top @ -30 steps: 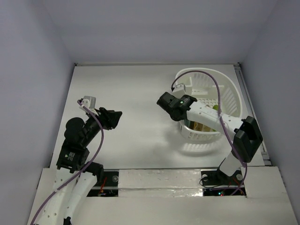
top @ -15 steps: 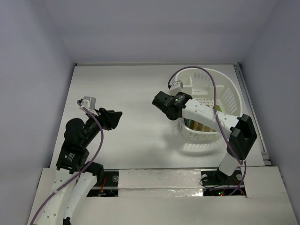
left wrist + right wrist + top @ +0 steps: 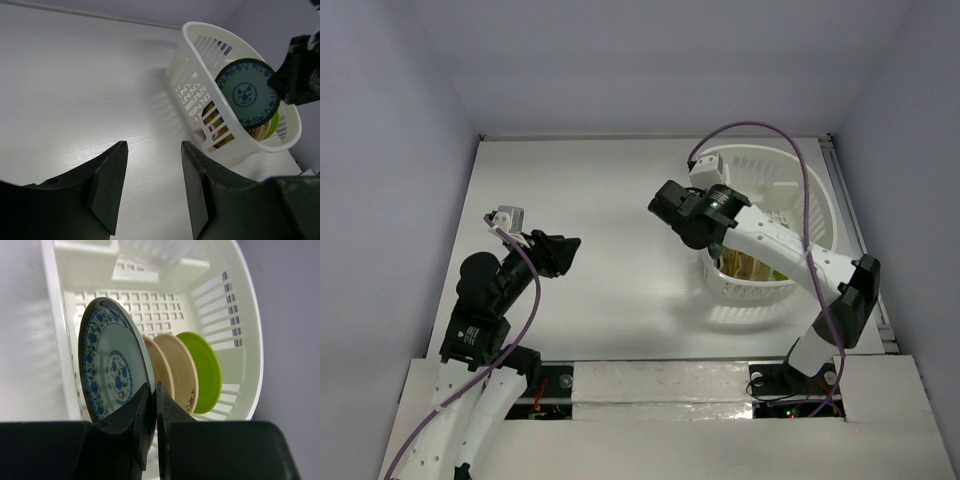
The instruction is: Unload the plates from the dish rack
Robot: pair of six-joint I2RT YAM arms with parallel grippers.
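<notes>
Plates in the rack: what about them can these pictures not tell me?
- Top view: the right arm covers part of the rack; plates cannot be counted.
- Right wrist view: the blue plate hides most of the next plate.
- Left wrist view: the rack wall hides the lower plates; patterns unreadable.

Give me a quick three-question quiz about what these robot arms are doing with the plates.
1. True or false: the left claw holds a plate.
2. Which plate does the right claw grip? A red striped; B blue-patterned plate; C plain black.
3. Name the white slotted basket that the other plates stand in.

Key: 1 false, it is open and empty; 2 B; 3 dish rack.
</notes>
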